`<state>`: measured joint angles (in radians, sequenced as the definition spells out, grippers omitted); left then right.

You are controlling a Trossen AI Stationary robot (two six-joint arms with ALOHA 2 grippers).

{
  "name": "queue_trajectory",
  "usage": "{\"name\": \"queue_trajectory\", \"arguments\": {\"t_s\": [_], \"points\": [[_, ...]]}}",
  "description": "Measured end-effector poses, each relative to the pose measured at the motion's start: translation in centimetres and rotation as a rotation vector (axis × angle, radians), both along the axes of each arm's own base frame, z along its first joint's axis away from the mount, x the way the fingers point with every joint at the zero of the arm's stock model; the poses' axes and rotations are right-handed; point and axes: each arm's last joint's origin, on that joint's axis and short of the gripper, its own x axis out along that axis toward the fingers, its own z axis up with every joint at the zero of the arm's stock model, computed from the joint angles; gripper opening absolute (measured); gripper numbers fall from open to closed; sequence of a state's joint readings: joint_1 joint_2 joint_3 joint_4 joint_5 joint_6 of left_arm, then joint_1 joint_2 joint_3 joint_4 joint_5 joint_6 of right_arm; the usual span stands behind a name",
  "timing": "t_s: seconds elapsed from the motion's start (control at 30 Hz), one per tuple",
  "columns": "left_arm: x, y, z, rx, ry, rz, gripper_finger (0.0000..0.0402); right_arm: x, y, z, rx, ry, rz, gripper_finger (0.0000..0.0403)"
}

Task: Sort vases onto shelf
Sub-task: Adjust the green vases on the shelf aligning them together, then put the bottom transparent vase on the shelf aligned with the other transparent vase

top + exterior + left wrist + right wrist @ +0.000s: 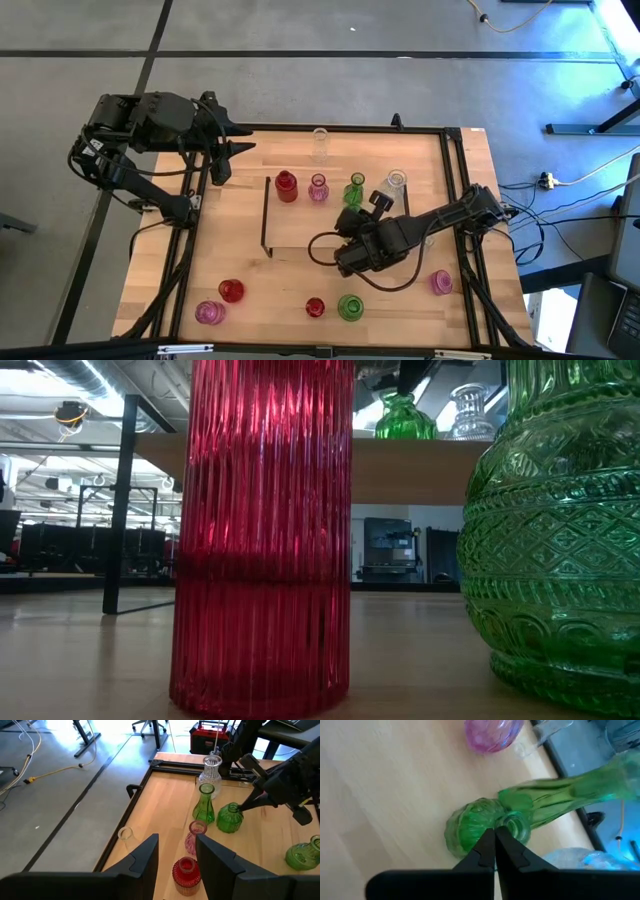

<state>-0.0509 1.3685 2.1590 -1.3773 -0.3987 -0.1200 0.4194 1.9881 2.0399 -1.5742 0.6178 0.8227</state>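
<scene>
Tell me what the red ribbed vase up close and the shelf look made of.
Red ribbed vase: apparently glass, glossy and translucent; light glows through its vertical ribs. Shelf: pale wood top with a matte grain look, on thin black legs, probably metal.

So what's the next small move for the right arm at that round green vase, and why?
Probably set the round green vase down on the shelf and open the right gripper. Its fingers are shut with the tips at the vase's mouth, and the tall green vase stands close beside it on the shelf. A sideways pull could tip either one.
</scene>
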Motion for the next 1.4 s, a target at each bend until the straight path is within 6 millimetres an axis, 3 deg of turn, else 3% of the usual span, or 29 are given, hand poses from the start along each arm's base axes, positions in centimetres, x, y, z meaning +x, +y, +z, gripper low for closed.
{"name": "queue_trajectory", "arguments": {"t_s": [0.3,0.6,0.83,1.03,1.17,1.4], "points": [[0.0,0.0,0.0,0.000,0.000,0.000,0.0121,0.1,0.1,-0.4,0.015,0.011,-0.002,0.0000],[0.0,0.0,0.0,0.000,0.000,0.000,0.0121,-0.4,-0.3,0.8,-0.026,-0.043,-0.010,0.0000],[0.0,0.0,0.0,0.000,-0.001,0.000,0.0121,-0.5,-0.5,4.0,-0.063,-0.156,0.020,0.0000],[0.0,0.0,0.0,0.000,-0.002,0.001,0.0121,-1.3,-1.2,9.2,-0.139,-0.371,0.009,0.0000],[0.0,0.0,0.0,0.009,-0.001,-0.005,0.0121,-3.8,-2.5,12.0,-0.140,-0.533,-0.055,0.0000],[0.1,-0.1,0.1,0.004,-0.010,-0.041,0.0121,-10.7,-5.3,16.5,-0.202,-0.761,-0.207,0.0000]]}}
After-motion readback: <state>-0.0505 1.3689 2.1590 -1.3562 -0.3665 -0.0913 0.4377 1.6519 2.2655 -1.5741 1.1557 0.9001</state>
